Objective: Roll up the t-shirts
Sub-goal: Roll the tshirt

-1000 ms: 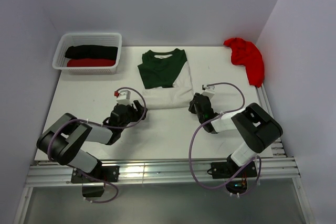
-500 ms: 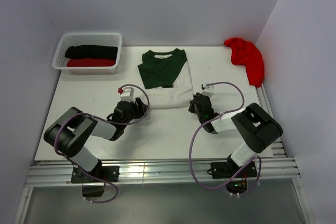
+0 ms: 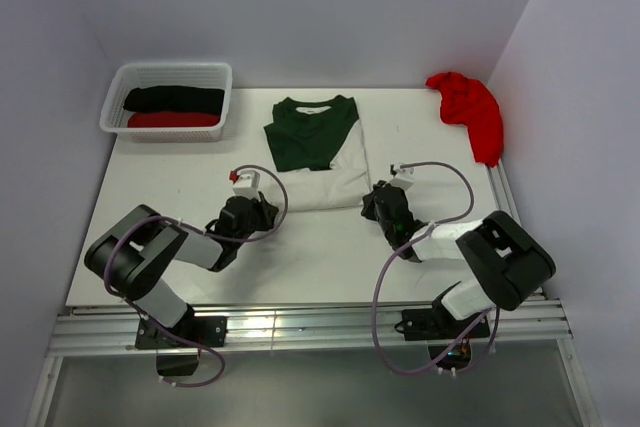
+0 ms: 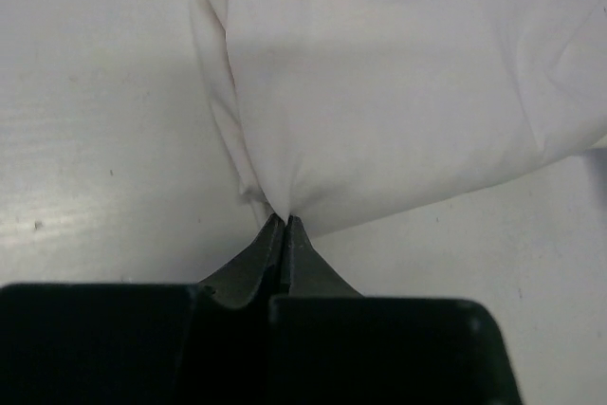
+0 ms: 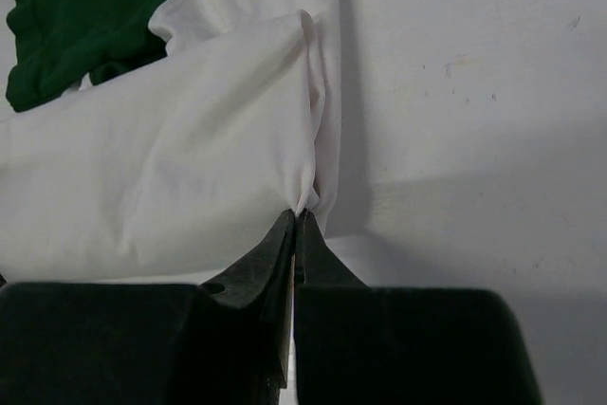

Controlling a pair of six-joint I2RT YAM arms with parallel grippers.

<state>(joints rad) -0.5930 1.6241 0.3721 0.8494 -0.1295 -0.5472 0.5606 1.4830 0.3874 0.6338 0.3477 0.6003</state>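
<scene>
A white t-shirt with dark green sleeves and collar (image 3: 315, 152) lies folded in a strip at mid-table. My left gripper (image 3: 264, 209) is shut on the near left corner of its white hem (image 4: 379, 92), cloth pinched at the fingertips (image 4: 285, 220). My right gripper (image 3: 374, 199) is shut on the near right corner of the same white hem (image 5: 171, 177), puckered at the tips (image 5: 300, 213). A red t-shirt (image 3: 468, 110) lies crumpled at the far right. In the basket lie a rolled black t-shirt (image 3: 174, 99) and a rolled red one (image 3: 174, 120).
The white lattice basket (image 3: 115, 98) stands at the far left corner. Walls close in on the left, back and right. A metal rail (image 3: 300, 327) runs along the near edge by both arm bases.
Both grippers moved up to the hem's near corners and closed on the cloth; the left one slid in from the left and shut last.
</scene>
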